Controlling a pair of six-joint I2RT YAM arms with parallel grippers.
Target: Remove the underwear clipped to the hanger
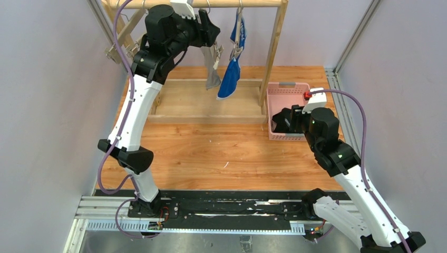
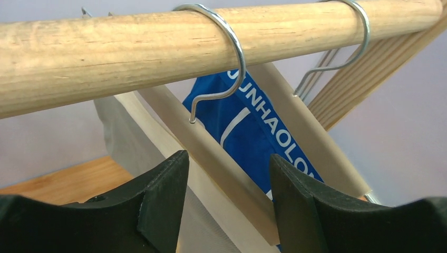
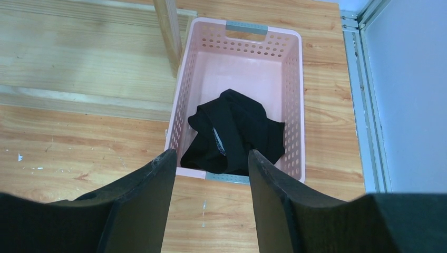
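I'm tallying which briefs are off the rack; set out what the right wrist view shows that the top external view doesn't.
More fully in the right wrist view: a crumpled black cloth brief lying inside the pink perforated plastic basket. Only the top external view: a bright blue brief with white trim and a grey cloth brief hanging below the round wooden rail. Both: the basket, the wooden tabletop, and the right pincer, open and empty, over the basket's near end.
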